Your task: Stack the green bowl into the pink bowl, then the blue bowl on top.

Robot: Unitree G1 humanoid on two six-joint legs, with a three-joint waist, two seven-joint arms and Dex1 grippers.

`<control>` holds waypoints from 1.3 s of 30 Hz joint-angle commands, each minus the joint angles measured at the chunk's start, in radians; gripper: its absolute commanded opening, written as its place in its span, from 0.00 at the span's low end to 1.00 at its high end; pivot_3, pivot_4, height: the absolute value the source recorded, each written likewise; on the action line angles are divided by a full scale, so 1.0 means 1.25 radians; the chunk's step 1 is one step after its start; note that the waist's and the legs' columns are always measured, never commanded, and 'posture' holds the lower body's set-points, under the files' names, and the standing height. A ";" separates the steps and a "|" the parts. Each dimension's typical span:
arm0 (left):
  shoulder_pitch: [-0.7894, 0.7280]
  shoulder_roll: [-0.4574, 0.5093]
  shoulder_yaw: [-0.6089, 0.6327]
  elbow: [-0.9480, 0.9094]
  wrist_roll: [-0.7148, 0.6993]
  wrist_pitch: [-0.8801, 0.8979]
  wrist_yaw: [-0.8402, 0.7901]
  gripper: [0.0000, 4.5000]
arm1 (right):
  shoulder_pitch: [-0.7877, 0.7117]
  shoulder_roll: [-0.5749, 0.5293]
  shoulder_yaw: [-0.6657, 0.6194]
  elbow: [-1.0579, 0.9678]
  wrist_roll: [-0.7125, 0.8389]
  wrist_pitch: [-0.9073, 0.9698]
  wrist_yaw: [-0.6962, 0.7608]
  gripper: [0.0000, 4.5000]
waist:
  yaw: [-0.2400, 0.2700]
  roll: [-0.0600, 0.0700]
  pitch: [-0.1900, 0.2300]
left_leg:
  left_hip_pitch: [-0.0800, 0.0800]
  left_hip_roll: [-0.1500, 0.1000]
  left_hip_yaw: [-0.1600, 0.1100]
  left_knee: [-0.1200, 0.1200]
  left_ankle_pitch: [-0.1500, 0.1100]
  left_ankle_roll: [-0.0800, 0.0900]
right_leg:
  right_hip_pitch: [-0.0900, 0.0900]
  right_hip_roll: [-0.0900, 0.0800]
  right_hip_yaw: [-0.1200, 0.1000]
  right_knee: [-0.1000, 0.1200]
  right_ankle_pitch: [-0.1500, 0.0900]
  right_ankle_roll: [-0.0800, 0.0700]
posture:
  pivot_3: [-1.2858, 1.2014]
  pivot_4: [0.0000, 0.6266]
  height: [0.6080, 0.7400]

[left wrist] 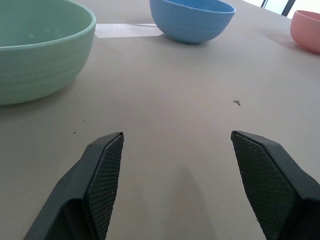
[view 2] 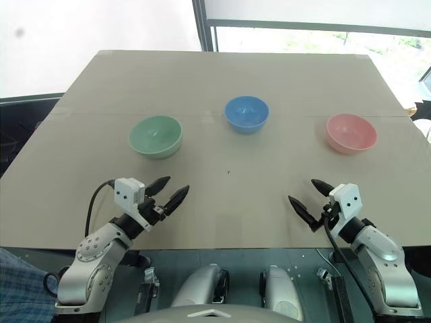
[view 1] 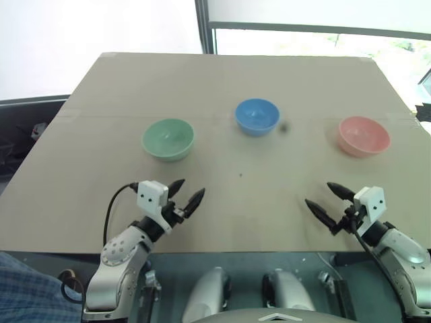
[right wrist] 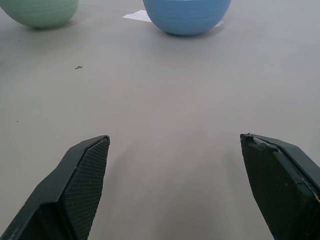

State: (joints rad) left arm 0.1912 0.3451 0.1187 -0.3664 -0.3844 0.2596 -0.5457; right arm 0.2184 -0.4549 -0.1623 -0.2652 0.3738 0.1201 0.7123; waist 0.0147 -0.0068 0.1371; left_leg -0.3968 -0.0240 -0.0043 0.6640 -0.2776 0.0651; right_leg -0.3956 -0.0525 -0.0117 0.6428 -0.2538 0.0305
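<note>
1. Stretching across the whole scene, the tan tabletop is carrying all three bowls in a loose row toward its far half, with bright windows glowing behind it.
2. Sitting on the robot's left is the green bowl, upright, holding nothing, and well apart from the others.
3. Resting in the middle, slightly farther back, is the blue bowl, also upright and untouched.
4. Waiting on the robot's right is the pink bowl, with nothing lying inside it.
5. Hovering near the front edge, the left pincer is standing open and gripping nothing, short of the green bowl.
6. Hanging opposite, the right pincer is spread wide and carrying nothing.
7. Judging by this, stacking is not yet starting: both placements are remaining, green into pink first, then blue.
</note>
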 commanded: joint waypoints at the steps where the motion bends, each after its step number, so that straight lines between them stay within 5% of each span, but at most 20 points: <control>1: 0.004 0.003 0.014 -0.040 -0.023 -0.023 -0.013 0.81 | -0.006 -0.007 -0.017 -0.002 0.008 -0.026 0.009 0.97 | 0.000 0.000 0.000 | 0.000 0.000 0.000 0.000 0.000 0.000 | 0.000 0.000 0.000 0.000 0.000 0.000 | 0.52 0.24 1.00; 27: -0.019 0.004 0.000 -0.025 -0.071 -0.038 -0.067 0.81 | -0.024 -0.017 -0.013 0.010 -0.018 -0.034 -0.005 0.97 | 0.000 0.000 0.000 | 0.000 0.000 0.000 0.001 0.000 0.000 | 0.000 0.000 0.000 0.000 0.000 0.000 | 0.52 0.24 1.00; 39: -0.053 0.035 -0.030 -0.076 -0.234 -0.015 -0.239 0.81 | -0.239 -0.231 0.013 0.107 -0.100 0.107 0.028 0.97 | -0.001 0.002 0.000 | 0.000 0.000 0.000 0.003 0.000 0.000 | 0.001 0.000 -0.001 0.000 0.000 0.000 | 0.52 0.24 1.00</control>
State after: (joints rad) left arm 0.1343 0.3745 0.0914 -0.4105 -0.6465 0.2511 -0.8052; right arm -0.0459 -0.7221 -0.1590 -0.1270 0.2658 0.2340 0.7357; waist 0.0133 -0.0041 0.1369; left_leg -0.3965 -0.0239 -0.0041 0.6675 -0.2773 0.0652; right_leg -0.3937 -0.0515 -0.0125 0.6434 -0.2538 0.0305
